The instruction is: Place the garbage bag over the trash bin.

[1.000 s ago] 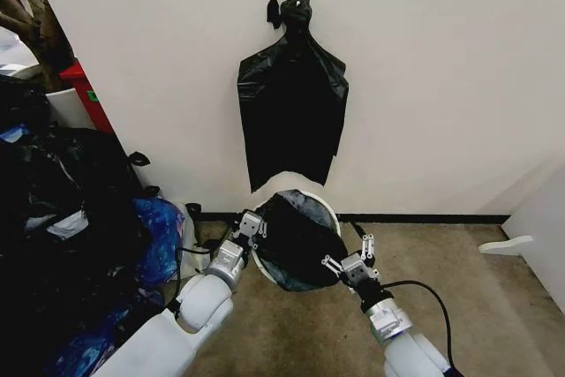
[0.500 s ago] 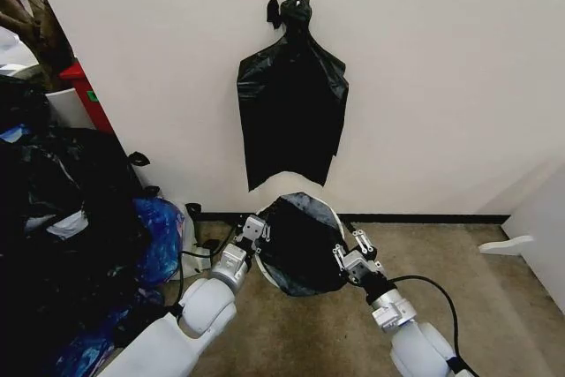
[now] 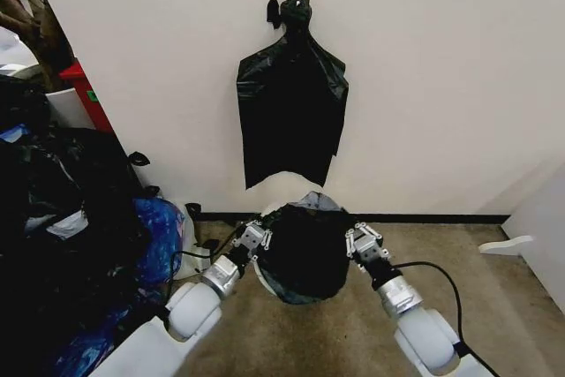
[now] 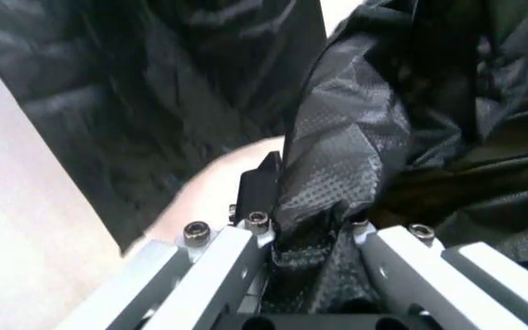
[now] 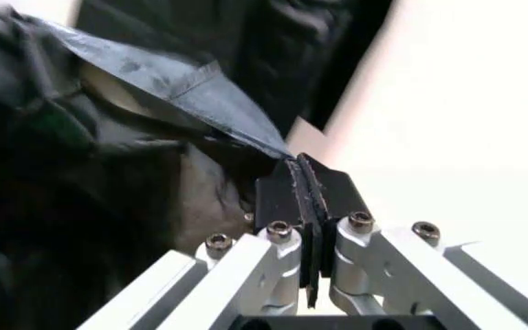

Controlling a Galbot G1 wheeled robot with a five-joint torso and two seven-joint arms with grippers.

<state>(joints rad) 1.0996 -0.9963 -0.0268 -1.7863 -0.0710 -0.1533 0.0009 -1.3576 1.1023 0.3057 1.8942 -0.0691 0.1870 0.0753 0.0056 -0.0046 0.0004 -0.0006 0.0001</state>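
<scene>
Low in the frame's centre, both grippers, left (image 3: 257, 237) and right (image 3: 362, 237), pinch the crinkly black plastic garbage bag (image 3: 306, 249) stretched between them, over the round cream-white bin (image 3: 267, 215).

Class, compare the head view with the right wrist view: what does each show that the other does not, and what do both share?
Head view alone: both arms side by side, the left gripper and right gripper holding the garbage bag from either side over the trash bin, below a bag hung on a wall hook, with a heap of stuffed black bags at the left.

Right wrist view alone: the right gripper's pads pressed together on the bag's thin edge.

Both: the garbage bag and the right gripper.
</scene>
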